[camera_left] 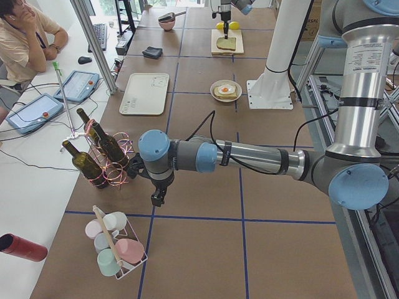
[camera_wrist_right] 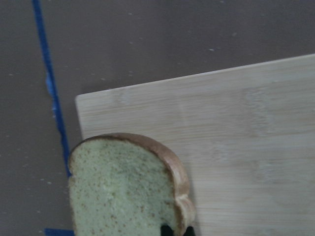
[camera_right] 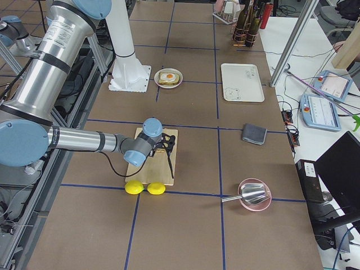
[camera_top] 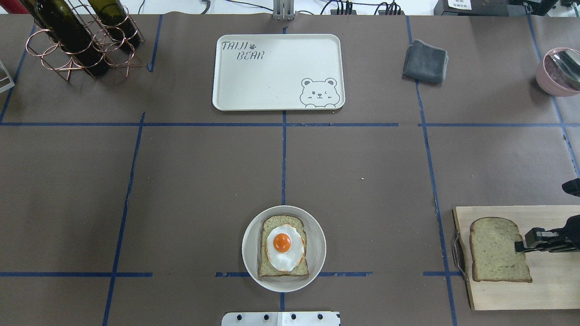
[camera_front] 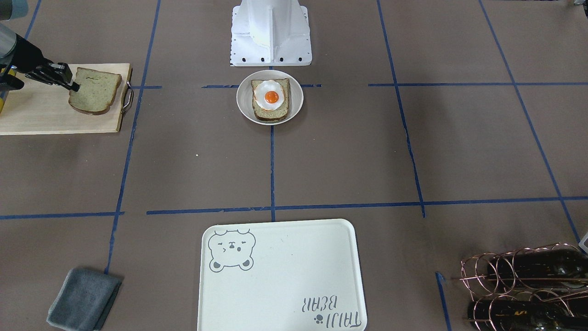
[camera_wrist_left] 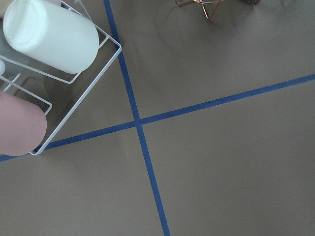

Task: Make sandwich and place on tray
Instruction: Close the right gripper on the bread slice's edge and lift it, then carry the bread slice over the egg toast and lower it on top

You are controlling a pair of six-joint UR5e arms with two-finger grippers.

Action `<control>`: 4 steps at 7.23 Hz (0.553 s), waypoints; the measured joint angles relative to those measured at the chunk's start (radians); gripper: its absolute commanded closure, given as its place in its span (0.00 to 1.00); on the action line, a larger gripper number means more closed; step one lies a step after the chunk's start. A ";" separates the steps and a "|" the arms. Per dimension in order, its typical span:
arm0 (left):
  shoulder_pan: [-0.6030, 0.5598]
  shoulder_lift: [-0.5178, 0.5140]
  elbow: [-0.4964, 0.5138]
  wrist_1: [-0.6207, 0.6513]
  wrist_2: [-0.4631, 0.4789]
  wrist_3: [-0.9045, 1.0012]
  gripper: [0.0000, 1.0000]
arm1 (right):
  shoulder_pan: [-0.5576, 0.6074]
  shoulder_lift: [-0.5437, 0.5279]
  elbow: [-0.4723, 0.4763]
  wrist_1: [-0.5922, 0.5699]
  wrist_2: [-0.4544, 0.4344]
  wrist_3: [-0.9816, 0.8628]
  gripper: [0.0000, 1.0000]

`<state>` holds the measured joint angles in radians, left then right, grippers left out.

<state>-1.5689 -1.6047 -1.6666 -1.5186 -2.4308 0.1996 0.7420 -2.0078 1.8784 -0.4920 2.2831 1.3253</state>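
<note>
A small round white plate near the robot base holds one bread slice with a fried egg on top; it also shows in the front view. A second bread slice is over the pale wooden cutting board. My right gripper is shut on this slice's edge and holds it tilted. The right wrist view shows the slice above the board. The cream bear tray lies bare at the far middle. My left gripper hangs over the table's left end; I cannot tell if it is open.
A copper rack with wine bottles stands far left. A grey cloth and a pink bowl are far right. Two lemons lie beside the board. A wire rack of cups sits under the left arm.
</note>
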 measured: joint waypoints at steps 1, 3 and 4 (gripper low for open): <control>0.000 0.002 0.000 0.000 -0.017 0.000 0.00 | -0.003 0.056 0.037 0.000 0.013 0.080 1.00; 0.000 0.003 0.000 0.000 -0.030 0.000 0.00 | -0.053 0.317 0.023 -0.012 0.021 0.270 1.00; 0.001 0.003 0.002 0.000 -0.032 0.001 0.00 | -0.098 0.475 -0.034 -0.017 0.013 0.337 1.00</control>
<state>-1.5684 -1.6016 -1.6647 -1.5186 -2.4625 0.2004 0.6436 -1.5330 1.8442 -0.5092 2.2965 1.6624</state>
